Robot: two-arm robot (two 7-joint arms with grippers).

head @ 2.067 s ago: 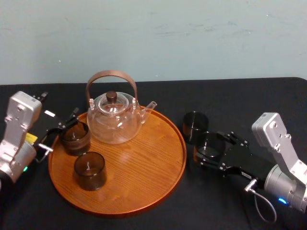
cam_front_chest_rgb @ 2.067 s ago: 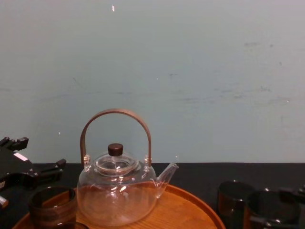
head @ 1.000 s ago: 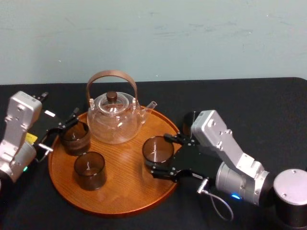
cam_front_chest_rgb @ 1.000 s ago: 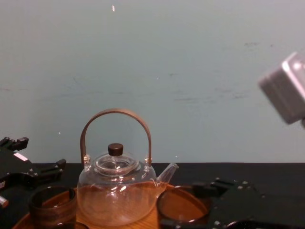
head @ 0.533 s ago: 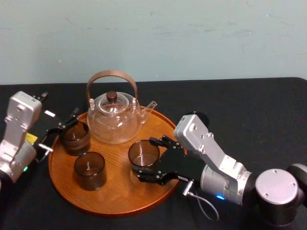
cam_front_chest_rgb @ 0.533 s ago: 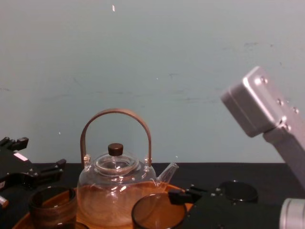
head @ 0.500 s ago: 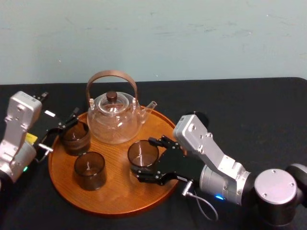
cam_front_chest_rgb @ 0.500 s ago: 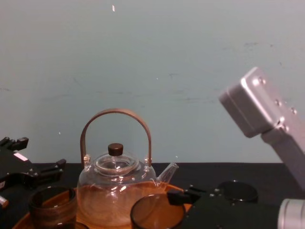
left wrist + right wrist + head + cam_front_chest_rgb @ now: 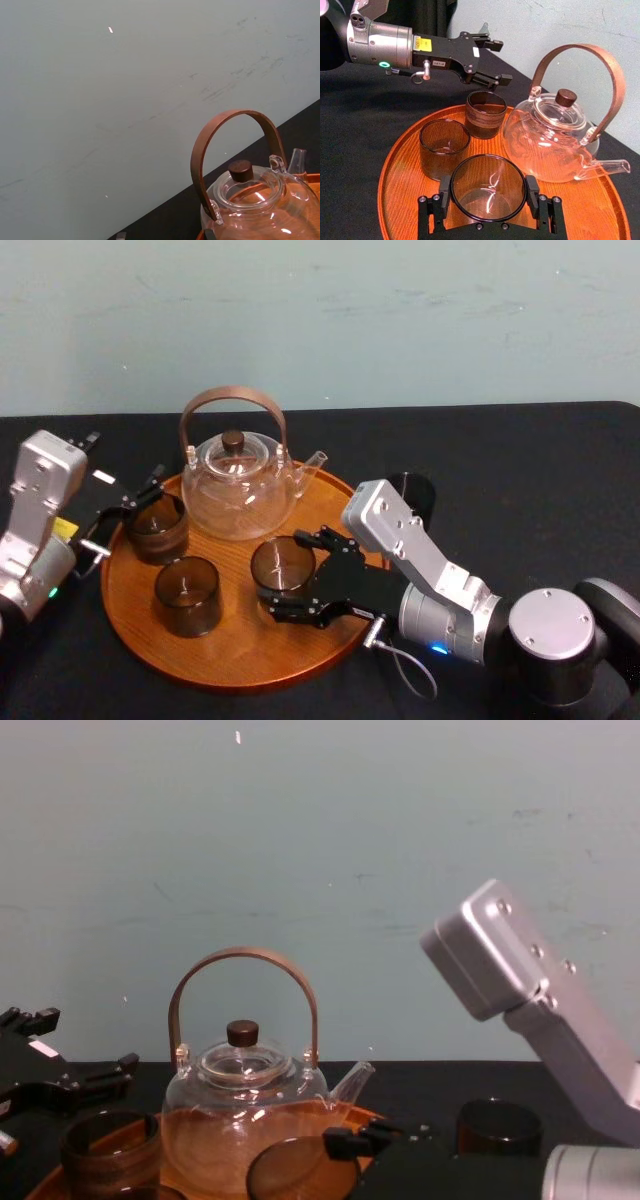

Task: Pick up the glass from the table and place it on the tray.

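The right gripper [image 9: 296, 578] is reaching in over the tray [image 9: 230, 652], its two fingers pinching a dark smoked glass [image 9: 488, 186] on either side of the rim. The glass is sitting upright over the middle of the tray, in front of the glass teapot [image 9: 237, 492] and just beside a second glass [image 9: 187, 595] that is already standing on the wood. Whether its base is touching the tray yet, I cannot tell. A third glass [image 9: 157, 526] is standing at the tray's back left, and the left gripper [image 9: 497, 61] is parked next to it with its fingers spread wide, holding nothing. One more glass [image 9: 498, 1125] is waiting on the black table [image 9: 520, 455], off the tray's right rim and half hidden behind the right arm.

By my reading this is the placing step, nearly done: the carry is over and the set-down is what counts. The next move is calling for a gentle drop until the base is seated, then spreading the fingers and backing out to the right, low and straight, with little room beside the neighbouring glass and the teapot's spout.

Against two seconds ago, the change is big: the right gripper was out on the table then, closing round this glass beside its twin. Since half a second ago it has slid a touch further left, toward the tray's centre. The left gripper has not budged.
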